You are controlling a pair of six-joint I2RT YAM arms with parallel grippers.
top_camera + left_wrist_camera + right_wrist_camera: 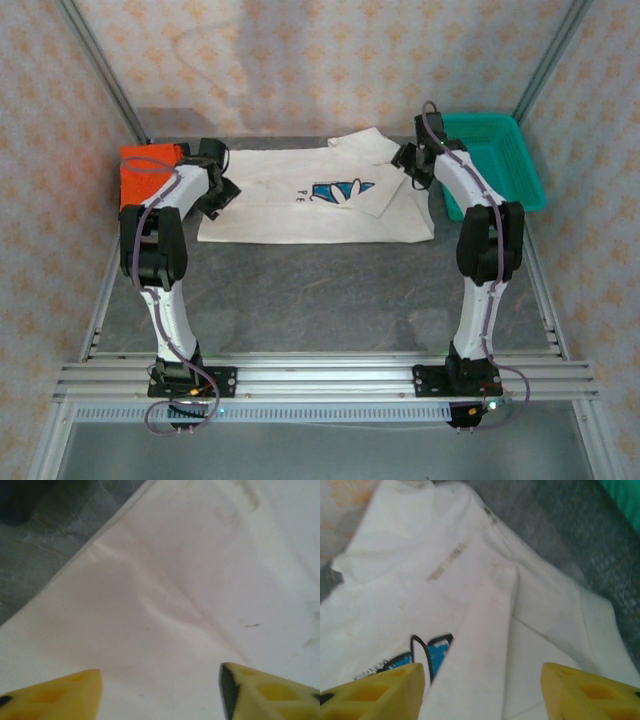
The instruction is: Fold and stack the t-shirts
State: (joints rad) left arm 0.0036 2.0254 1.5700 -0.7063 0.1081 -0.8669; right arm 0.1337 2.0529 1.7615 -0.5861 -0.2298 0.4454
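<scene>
The walls (320, 60) are pale with little orange flowers on them. Below them is a grey surface (320, 300), and two white arms stand at its near edge.

A white shirt (300, 205) lies flat at the far side of the surface, in the middle. It has a blue picture on it, with the letters "PE" just left of the picture. A flap of the shirt is folded over from the right and hides part of the picture.

An orange shirt (148, 170) sits at the far left, just beside the white one. The left arm bends over part of it. A green basket (505, 150) sits at the far right corner.

The left pincer (160, 690) is over the left edge of the white shirt. Its yellow fingers (55, 695) are spread apart, with nothing pinched between them. The cloth under it has soft wrinkles.

The right pincer (482, 690) is over the right end of the white shirt, near the folded flap. Its yellow fingers (590, 692) are spread apart too, and they hold nothing.
</scene>
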